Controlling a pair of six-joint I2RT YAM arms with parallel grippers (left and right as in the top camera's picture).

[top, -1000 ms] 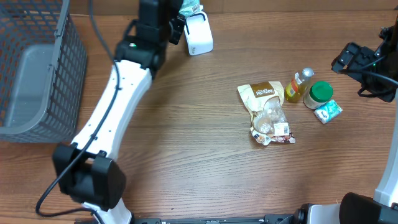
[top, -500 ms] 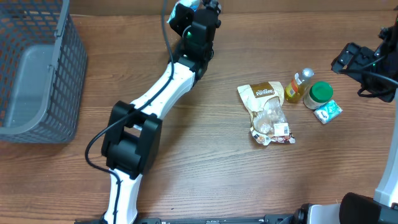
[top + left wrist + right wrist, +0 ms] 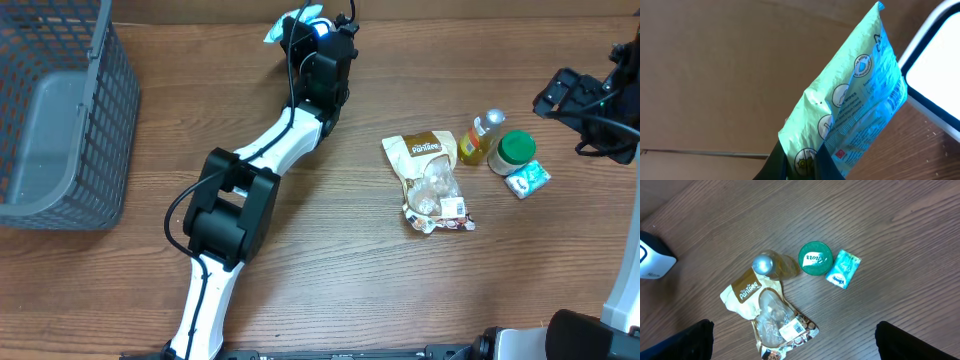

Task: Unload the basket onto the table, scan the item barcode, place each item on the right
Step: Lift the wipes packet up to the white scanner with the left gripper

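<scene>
Currently, left gripper (image 3: 800,164): clamped on the lower edge of the teal wipes packet (image 3: 855,110).
wipes packet: raised at the far edge of the table (image 3: 330,260), just beside the white scanner (image 3: 940,65).
right gripper (image 3: 796,341): jaws wide apart, holding nothing.

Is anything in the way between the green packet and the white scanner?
No, nothing that shows. The left gripper holds the green packet up right beside the white scanner, and the left wrist view shows nothing between them.
</scene>
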